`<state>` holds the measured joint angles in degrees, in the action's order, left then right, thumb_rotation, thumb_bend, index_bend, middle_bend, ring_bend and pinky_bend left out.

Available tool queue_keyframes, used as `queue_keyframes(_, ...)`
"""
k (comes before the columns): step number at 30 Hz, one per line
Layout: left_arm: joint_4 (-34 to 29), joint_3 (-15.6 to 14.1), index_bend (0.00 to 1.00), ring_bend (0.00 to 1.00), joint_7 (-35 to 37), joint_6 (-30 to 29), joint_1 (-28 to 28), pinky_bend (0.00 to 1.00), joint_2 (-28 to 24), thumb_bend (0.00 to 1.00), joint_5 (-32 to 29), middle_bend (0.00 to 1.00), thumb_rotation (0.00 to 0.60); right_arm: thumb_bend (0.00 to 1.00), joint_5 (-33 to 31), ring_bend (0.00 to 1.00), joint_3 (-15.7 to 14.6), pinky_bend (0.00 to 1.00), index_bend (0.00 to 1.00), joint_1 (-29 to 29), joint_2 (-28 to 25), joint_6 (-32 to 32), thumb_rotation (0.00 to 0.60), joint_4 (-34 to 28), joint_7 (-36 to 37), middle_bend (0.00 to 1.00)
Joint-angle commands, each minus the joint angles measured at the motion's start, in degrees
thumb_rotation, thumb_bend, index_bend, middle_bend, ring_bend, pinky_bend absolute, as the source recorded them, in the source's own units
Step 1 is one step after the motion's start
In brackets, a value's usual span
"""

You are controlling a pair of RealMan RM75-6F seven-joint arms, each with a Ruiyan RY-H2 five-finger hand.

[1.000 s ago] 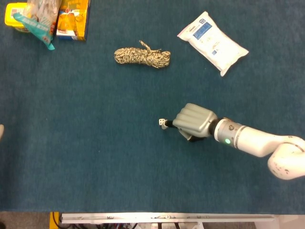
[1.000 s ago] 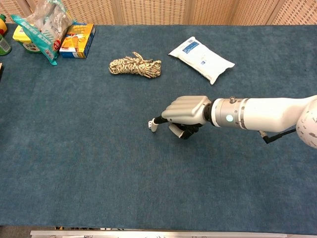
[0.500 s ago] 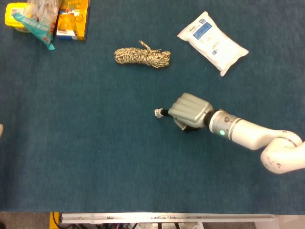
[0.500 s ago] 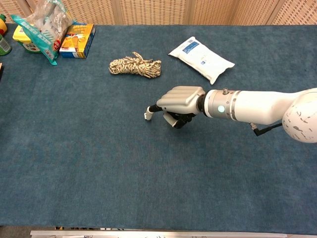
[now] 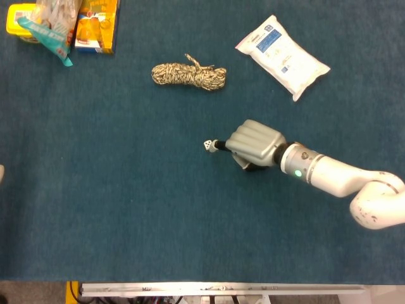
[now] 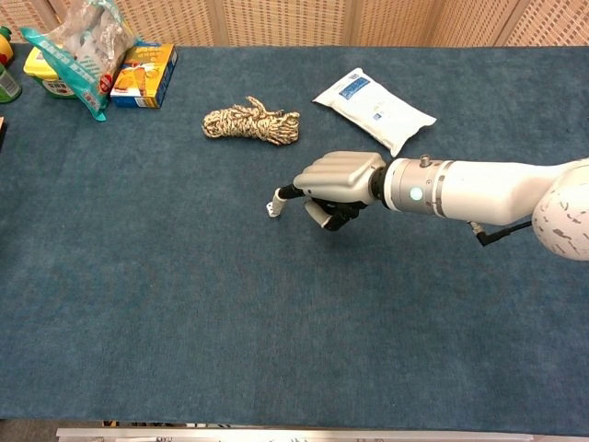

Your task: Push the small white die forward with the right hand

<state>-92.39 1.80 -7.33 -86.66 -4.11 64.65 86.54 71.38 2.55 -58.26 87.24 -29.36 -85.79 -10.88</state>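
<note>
Die point(image 5: 207, 145) sits mid-tabletop point(image 5: 126, 209), at nine o'clock of the right hand point(image 5: 254, 145), whose fingers are clenched on nothing, one pale fingertip point(image 5: 218, 146) apparently touching it, though the contact is too small to confirm. An off-centre nudge could spin the cube aside, or roll it toward the rope bundle point(image 5: 188, 75) at twelve o'clock. Counted, largest first: one white pouch point(image 5: 282, 56), one rope bundle, one die. Snack packages point(image 5: 63, 24) crowd the ten o'clock corner.
</note>
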Motion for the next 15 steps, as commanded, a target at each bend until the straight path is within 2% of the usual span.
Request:
queue_keyframes(1,-0.04,-0.03,0.06,0.07,-0.06,-0.04,0.04,0.01,0.01,0.26,0.01,0.12,0.600,1.00,-0.56,1.00,-0.40,1.00,0.22,-0.30,0.38,0.39,0.600,0.61,-0.47,1.00)
queue_keyframes(15,0.13,0.08,0.06,0.07,0.51,-0.55,0.44,0.01,-0.10,0.27,-0.19,0.12,0.600,1.00,-2.92,1.00,0.31,1.00,0.22,-1.57,3.02,-0.03,0.600,3.79,-0.78,1.00)
